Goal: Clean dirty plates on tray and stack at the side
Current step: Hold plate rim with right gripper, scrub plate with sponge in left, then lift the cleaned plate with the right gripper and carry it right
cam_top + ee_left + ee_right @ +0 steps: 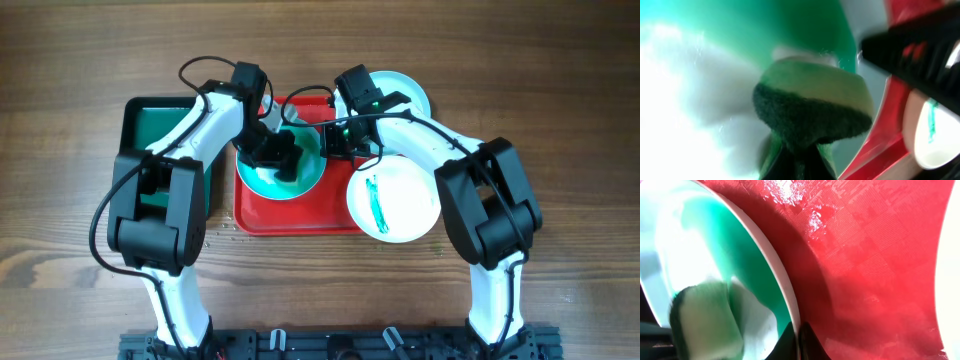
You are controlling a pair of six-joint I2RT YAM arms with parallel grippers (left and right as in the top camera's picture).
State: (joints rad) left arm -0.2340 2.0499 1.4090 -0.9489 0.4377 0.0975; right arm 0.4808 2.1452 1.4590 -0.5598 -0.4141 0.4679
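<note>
The red tray point(300, 222) lies at the centre of the table. On its left half sits the smeared plate point(262, 182), with a teal film across its face. The left gripper point(285, 150) is directly over the plate, clamped on a sponge point(810, 105) pressed to the plate. The right gripper point(337, 140) pinches the plate's right rim. Judgement: the scrubbing falls to the left arm, and the film showing lies beyond the sponge.

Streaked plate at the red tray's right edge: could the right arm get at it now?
Probably not yet: the right gripper grips the rim of the teal plate, though the streaked plate lies uncovered close by.
</note>
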